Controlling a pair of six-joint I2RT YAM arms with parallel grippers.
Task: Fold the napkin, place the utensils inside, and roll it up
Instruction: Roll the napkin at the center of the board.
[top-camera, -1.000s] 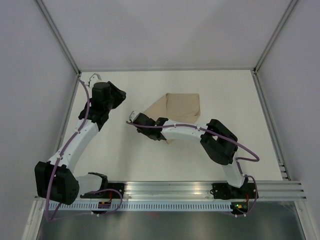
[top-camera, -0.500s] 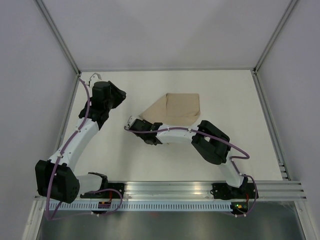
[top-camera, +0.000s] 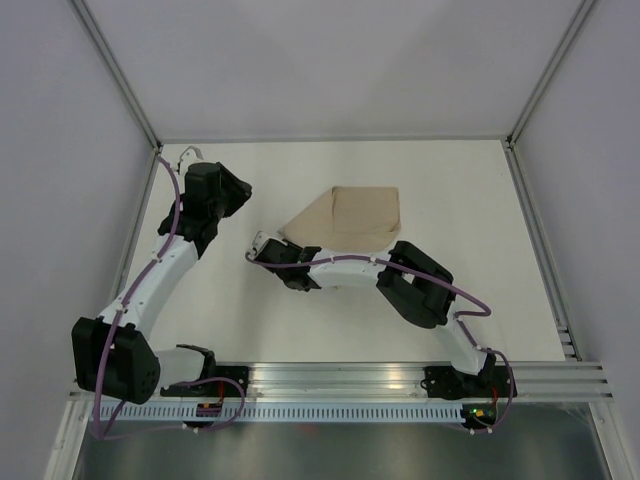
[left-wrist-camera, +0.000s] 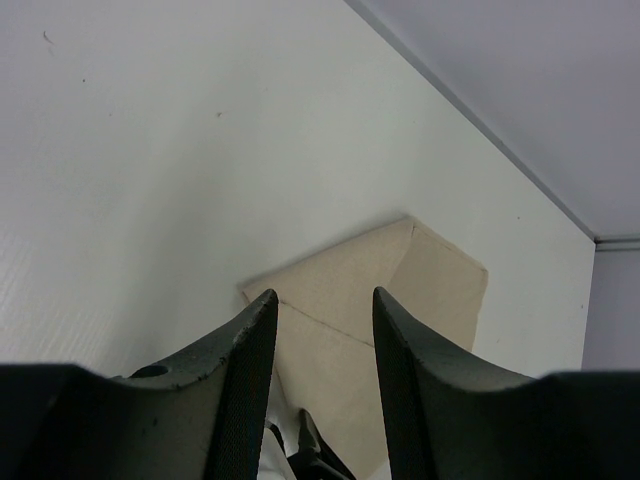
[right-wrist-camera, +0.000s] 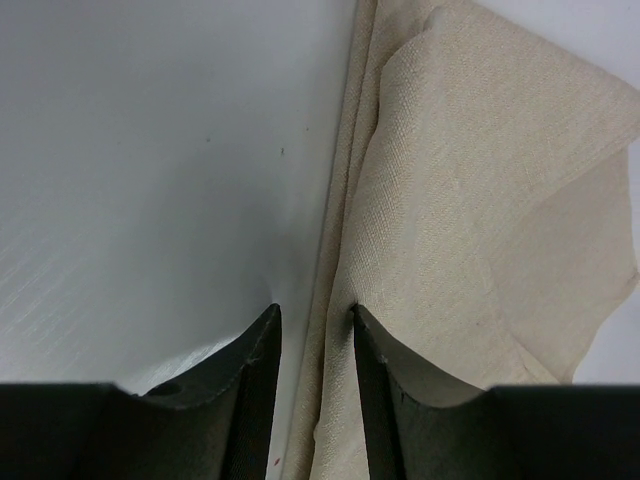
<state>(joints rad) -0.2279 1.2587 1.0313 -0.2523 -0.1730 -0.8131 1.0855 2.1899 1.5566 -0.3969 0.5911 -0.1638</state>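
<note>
Bare table (top-camera: 470, 200) lies open right of and beyond the napkin (top-camera: 355, 215). The right arm (top-camera: 350, 268) bars its near edge, and the left arm (top-camera: 165, 265) crowds the left side.

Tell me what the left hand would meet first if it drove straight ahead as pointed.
Probably the napkin: it lies straight ahead, framed between the open fingers of the left hand, with a stretch of table before it. Depth is unclear, so the tips might reach the table first.
</note>
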